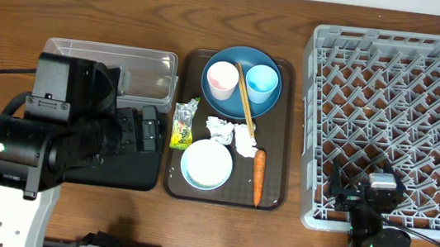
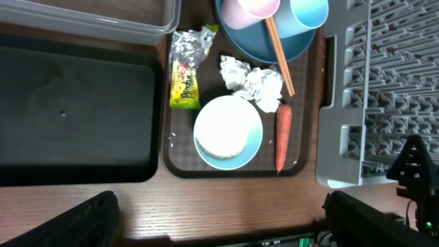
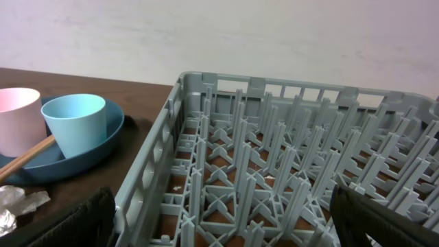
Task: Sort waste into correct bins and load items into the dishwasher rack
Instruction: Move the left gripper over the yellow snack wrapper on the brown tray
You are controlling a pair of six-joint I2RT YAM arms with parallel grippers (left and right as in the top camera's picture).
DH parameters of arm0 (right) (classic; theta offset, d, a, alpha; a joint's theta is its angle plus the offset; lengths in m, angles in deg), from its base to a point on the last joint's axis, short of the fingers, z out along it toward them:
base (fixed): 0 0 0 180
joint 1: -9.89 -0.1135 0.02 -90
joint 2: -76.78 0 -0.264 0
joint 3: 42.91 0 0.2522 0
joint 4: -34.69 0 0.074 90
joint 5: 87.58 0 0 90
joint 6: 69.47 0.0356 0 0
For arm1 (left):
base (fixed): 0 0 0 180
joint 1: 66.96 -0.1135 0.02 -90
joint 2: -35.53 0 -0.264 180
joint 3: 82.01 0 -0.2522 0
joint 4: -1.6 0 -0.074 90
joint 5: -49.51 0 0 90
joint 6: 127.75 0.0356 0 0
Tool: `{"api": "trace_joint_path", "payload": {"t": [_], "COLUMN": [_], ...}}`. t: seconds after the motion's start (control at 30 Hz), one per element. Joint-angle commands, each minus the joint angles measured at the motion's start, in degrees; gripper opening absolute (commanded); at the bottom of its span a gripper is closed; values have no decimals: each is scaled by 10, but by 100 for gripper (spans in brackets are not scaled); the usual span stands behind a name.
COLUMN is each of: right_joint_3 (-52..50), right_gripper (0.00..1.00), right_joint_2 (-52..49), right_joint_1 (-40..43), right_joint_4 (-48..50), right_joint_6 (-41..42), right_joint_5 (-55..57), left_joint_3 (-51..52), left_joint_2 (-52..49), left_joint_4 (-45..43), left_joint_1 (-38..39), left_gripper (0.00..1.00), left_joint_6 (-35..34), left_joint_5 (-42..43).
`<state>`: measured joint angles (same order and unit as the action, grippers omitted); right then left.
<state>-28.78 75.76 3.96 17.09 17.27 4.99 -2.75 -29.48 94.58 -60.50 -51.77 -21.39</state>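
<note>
On a brown serving tray [image 1: 282, 131], a blue plate [image 1: 239, 102] carries a pink cup [image 1: 223, 78], a blue cup [image 1: 261, 80] and wooden chopsticks [image 1: 246, 100]. Below lie paper wads [image 2: 252, 81], a green-yellow wrapper [image 2: 185, 75], an orange carrot [image 2: 282, 136] and a pale blue bowl [image 2: 255, 140] with white rice [image 2: 221, 130]. The clear tub [image 1: 139, 68] and black tray [image 2: 75, 110] sit left. The grey rack [image 1: 404, 111] is right. My left gripper [image 2: 219, 219] hangs open over the black tray. My right gripper [image 3: 223, 213] is open above the rack's near corner.
My left arm [image 1: 44, 137] covers most of the black tray in the overhead view. The right arm's base [image 1: 376, 245] sits at the front edge below the rack. Bare wooden table [image 1: 175, 10] stretches along the back.
</note>
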Motion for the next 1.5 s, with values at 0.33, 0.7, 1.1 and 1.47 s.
{"api": "trace_joint_path", "payload": {"t": [0.33, 0.7, 1.1, 1.47], "right_joint_3": [-1, -1, -1, -1], "right_gripper": [99, 99, 99, 99], "right_joint_2": [1, 1, 1, 1], "right_joint_1": [-16, -16, -16, -16], "right_joint_4": [-2, -2, -2, -2], "right_joint_6": [-6, -6, -6, -7], "right_joint_5": [4, 4, 4, 4], "left_joint_3": [-5, -1, 43, 50], "left_joint_2": [3, -1, -90, -185], "left_joint_4": [-25, -67, -95, -127], "left_joint_1": [134, 185, 208, 213], "left_gripper": [97, 98, 45, 44], "left_joint_6": [-94, -103, -147, -176], "left_joint_5": [-112, -123, -154, -230]}}
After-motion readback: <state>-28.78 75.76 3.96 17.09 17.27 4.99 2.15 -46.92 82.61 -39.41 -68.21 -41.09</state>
